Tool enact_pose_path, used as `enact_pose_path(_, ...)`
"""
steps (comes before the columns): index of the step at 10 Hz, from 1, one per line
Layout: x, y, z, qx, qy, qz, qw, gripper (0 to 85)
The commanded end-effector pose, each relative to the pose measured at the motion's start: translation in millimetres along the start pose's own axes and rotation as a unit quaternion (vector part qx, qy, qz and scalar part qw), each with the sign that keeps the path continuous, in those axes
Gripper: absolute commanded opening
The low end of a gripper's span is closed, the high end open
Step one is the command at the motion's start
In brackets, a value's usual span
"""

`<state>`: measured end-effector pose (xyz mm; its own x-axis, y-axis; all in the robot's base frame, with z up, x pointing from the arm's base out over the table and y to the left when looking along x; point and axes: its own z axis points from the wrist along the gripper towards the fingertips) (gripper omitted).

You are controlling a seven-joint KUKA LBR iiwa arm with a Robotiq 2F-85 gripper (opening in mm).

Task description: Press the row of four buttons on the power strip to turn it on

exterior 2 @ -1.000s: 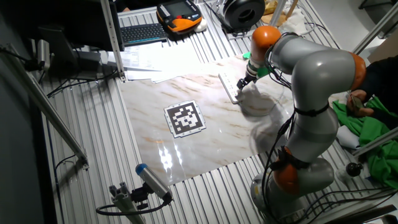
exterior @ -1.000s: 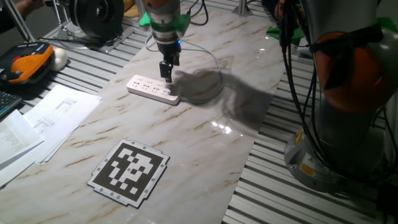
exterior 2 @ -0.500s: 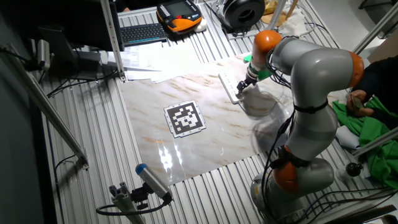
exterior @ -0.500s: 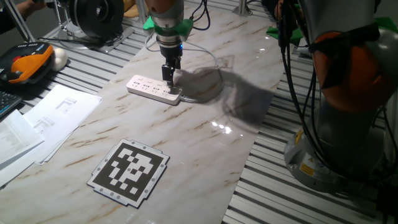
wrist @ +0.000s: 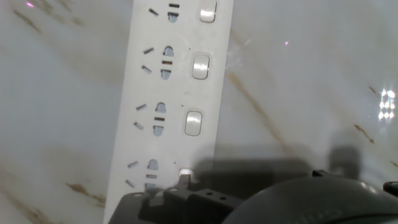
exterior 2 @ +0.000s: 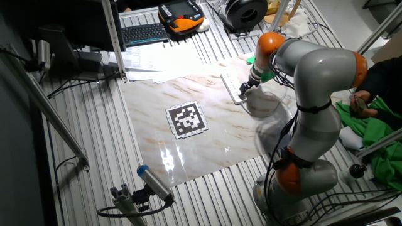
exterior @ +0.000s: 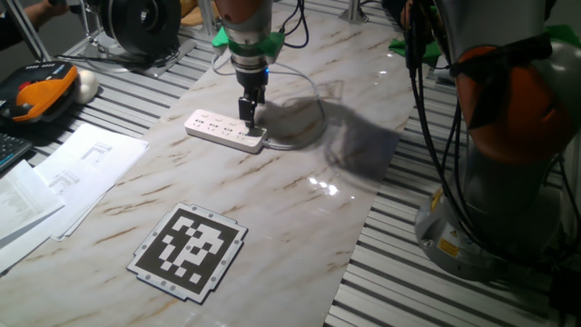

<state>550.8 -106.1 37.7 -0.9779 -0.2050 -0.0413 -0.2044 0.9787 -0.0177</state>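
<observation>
Lowered since before, hand (exterior: 251, 121) tip sits on power strip (exterior: 223, 130) end button, finger state unclear; strip mid-counter (exterior: 300, 209). First of four buttons (wrist: 194, 122); next: lift, shift along row.

No legible text, labels or numbers.

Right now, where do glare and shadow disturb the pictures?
One fixed view: a bright glare spot on the marble, and a dark arm shadow beside the power strip. Hand view: the strip is partly shadowed at its lower end, with small glints at right.
</observation>
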Motion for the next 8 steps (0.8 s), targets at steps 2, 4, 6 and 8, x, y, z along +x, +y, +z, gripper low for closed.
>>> enact_pose_path(2,0.2,0.5,3.8,-0.002,-0.002,0.0,1.0,85.0)
enact_pose_path(4,0.2,3.0,7.3,-0.002,-0.003,0.002,1.0,85.0)
enact_pose_path(6,-0.1,4.7,10.6,-0.004,-0.005,0.003,1.0,85.0)
enact_pose_path(8,-1.7,5.2,12.5,-0.006,-0.006,0.004,1.0,85.0)
